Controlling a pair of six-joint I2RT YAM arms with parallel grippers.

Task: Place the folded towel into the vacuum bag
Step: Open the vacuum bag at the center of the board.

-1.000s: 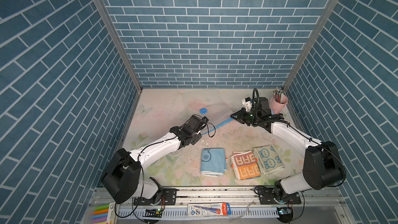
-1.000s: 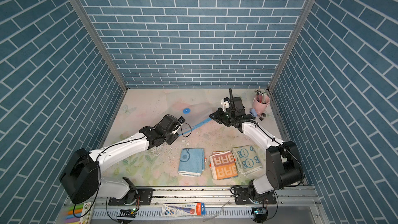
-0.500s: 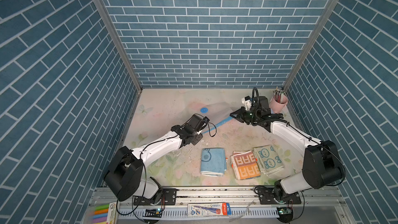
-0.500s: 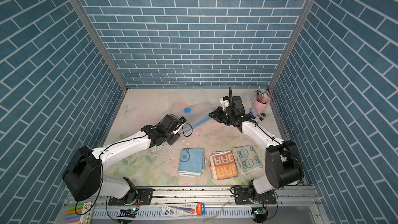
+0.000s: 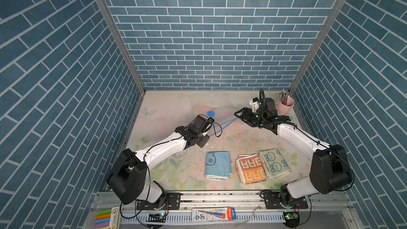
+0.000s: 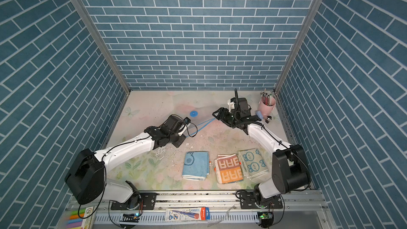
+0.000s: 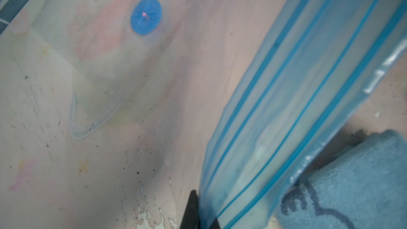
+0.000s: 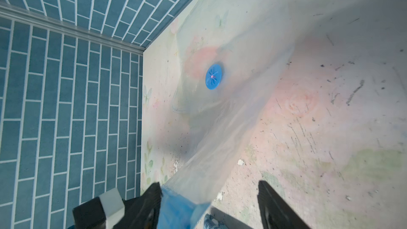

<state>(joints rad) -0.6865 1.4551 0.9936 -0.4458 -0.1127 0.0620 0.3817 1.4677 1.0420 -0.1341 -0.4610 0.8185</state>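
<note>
The see-through bag has its mouth edge held up off the table, stretched between the two claws, and the rest trailing down to the table, with its blue valve (image 5: 210, 113) just beyond the left claw. No towel is in it yet.

The left claw (image 7: 203, 219) is clamped tight on the end of the bag's zip strip. At the other end, the right claw (image 8: 209, 185) is wide open and holding nothing, and the bag's blue corner just leans against one of its fingers (image 8: 154, 197).

The blue towel (image 5: 218, 165) is the closest one, near the left claw on its base side. The orange towel (image 5: 251, 168) and the bunny towel (image 5: 274, 163) sit next to it, well back from the right claw. A pink cup (image 5: 285, 105) stands right behind the right claw.

My read is that we're still on the "get the bag mouth ready" step, so pretty early. One claw has the bag pinned and the other is free.

Next I'd guess the free claw goes for a towel, most likely the blue one, though I can't tell which is meant. The left claw would need to keep its edge up so the mouth actually gapes. That film is floppy, so the mouth could easily sag shut, and the towel would just shove the whole bag along.
</note>
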